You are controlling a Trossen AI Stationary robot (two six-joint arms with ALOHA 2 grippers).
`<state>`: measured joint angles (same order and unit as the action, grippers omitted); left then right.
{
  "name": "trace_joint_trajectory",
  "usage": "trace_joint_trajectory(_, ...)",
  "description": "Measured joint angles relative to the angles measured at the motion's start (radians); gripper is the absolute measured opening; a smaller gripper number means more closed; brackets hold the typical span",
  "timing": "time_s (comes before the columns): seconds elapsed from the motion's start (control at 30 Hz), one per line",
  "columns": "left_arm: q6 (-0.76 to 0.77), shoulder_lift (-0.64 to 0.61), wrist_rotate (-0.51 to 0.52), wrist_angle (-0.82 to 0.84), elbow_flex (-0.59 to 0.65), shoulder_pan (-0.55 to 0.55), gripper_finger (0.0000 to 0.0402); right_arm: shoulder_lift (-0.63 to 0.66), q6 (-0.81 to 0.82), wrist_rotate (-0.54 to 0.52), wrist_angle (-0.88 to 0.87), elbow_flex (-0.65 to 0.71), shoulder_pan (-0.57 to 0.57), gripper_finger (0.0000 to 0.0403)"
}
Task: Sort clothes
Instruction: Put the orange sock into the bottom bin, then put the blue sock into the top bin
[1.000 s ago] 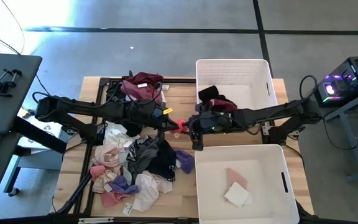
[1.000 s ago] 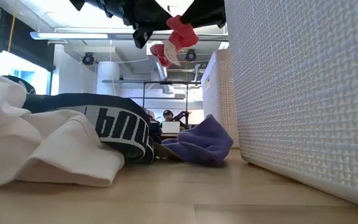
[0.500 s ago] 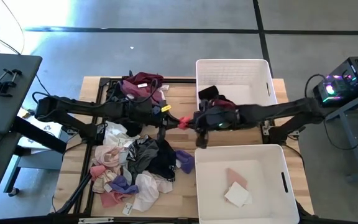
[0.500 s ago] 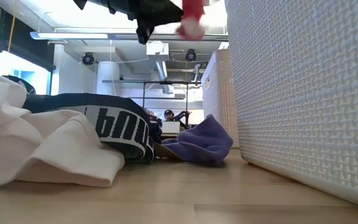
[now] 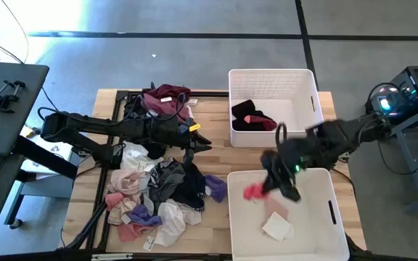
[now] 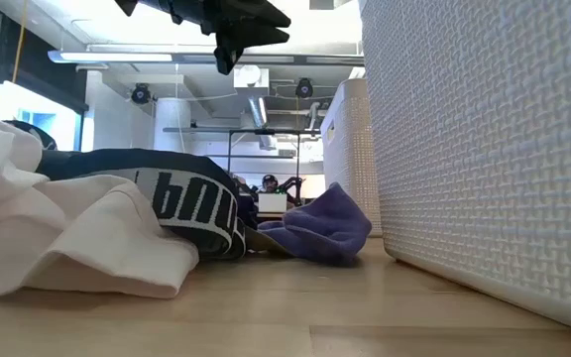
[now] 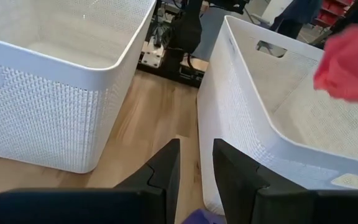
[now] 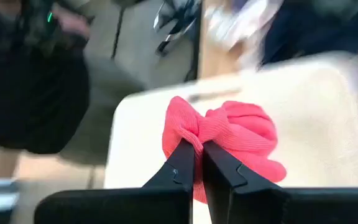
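Since a second ago, the right gripper [image 5: 261, 190] has swung away from the middle of the bench [image 5: 216, 130] to the lower right of the high view. Its fingers [image 8: 180, 167] are clamped together on a small red cloth [image 5: 253, 191], which now hangs over the near white bin [image 5: 324, 181]. That bin has a pink piece [image 5: 274, 205] and a white piece [image 5: 277, 228] inside. The left gripper [image 5: 202, 145] hovers mid-bench with its fingers [image 7: 163, 171] a little apart, holding nothing. The clothes pile [image 5: 154, 192] lies at lower left.
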<state>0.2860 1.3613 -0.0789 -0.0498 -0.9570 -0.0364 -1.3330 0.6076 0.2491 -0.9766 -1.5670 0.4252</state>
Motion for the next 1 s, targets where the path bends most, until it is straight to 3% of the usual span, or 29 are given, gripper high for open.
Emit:
trace_joint_trajectory(0.13,-0.002,0.0,0.006,0.007,0.0,0.0,0.0085,0.0,0.161,0.064,0.127,0.154,0.127,0.0004)
trace_joint_trajectory(0.33,-0.111,0.0,0.007,0.079,0.0,0.0,0.0085,-0.002,0.423,0.076,0.38,0.432,0.253,0.0005)
trace_joint_trajectory(0.53,-0.264,0.0,0.008,0.177,0.0,0.003,0.0085,-0.002,0.578,0.083,0.412,0.593,0.297,0.0012)
trace_joint_trajectory(0.7,-0.48,0.0,0.01,0.264,0.001,0.022,0.0085,-0.002,0.561,0.096,0.407,0.629,0.285,0.0072)
trace_joint_trajectory(0.83,-0.517,0.0,0.011,0.274,0.001,0.038,0.0089,-0.002,0.534,0.126,0.301,0.595,0.255,0.0122)
trace_joint_trajectory(1.0,-0.523,0.031,0.003,0.253,0.001,0.06,0.0111,0.017,0.472,0.134,0.109,0.481,0.232,0.0136)
